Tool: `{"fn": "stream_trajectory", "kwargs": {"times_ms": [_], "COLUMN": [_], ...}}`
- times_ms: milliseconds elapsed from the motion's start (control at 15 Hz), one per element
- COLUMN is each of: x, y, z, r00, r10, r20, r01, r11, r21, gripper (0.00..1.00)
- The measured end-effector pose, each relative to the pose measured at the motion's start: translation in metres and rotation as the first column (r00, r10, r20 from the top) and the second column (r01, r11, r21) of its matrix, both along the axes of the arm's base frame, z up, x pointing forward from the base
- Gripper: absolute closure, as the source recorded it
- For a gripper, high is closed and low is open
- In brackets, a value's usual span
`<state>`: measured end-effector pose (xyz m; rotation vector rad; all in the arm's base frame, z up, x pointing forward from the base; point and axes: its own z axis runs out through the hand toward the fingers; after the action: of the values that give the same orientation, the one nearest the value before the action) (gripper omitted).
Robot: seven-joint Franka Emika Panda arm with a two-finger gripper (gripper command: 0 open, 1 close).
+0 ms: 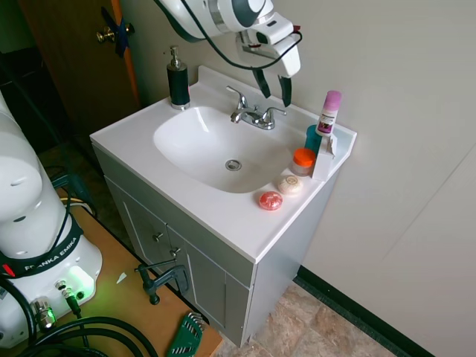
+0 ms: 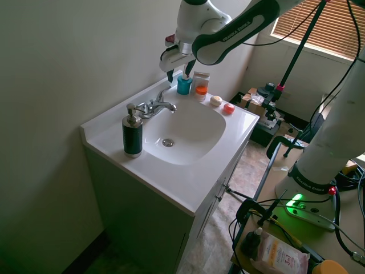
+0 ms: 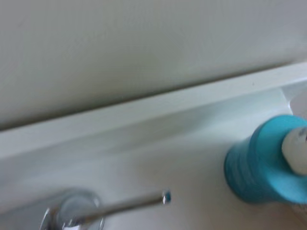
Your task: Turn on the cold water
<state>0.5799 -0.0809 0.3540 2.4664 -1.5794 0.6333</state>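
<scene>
- The cold water control is the small chrome lever on the right-hand side of the two-handled faucet (image 1: 274,114), a slim polished wing reaching out sideways from its round base at the back of the white sink tabletop (image 1: 223,216)
- It should handle as a stiff, rigid metal part that turns about its base; the polish probably makes it slippery, so a push against its flat side near the outer tip looks safer than a pinch, and the tip gives the most leverage
- The wrist view shows this lever from above as a thin bar ending in a small blue-marked tip (image 3: 165,196), with the teal round container (image 3: 261,165) on the bare white surface beside it
- The white arm's black two-finger claw (image 1: 274,85) hangs above the faucet with its fingers pointing down and spread apart, holding nothing
- The lever lies below the claw, apart from it, with a clear gap of air between the fingertips and the chrome; from these angles I cannot tell for sure whether the claw is directly over the lever or a little behind it, toward the wall
- No water runs from the curved chrome spout (image 1: 239,100), so the turn is not yet done
- The matching left-hand chrome lever (image 1: 235,116) sits on the far side of the spout from the claw
</scene>
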Motion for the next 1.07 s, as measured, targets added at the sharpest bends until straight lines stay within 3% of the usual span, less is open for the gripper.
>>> {"fn": "stream_trajectory", "kwargs": {"times_ms": [267, 467, 800, 1067], "x": [0.036, 0.036, 0.004, -0.049], "y": [-0.003, -0.009, -0.006, 0.018], "z": [-0.022, -0.036, -0.055, -0.048], "r00": [1.0, 0.999, 0.996, 0.993], "r10": [-0.001, -0.017, -0.044, -0.015], "r20": [-0.005, -0.028, -0.077, -0.115], "r01": [0.001, 0.016, 0.045, 0.025], "r11": [1.0, 0.999, 0.999, 0.996], "r21": [-0.025, -0.029, 0.021, 0.087], "gripper": [0.0, 0.0, 0.0, 0.0]}}
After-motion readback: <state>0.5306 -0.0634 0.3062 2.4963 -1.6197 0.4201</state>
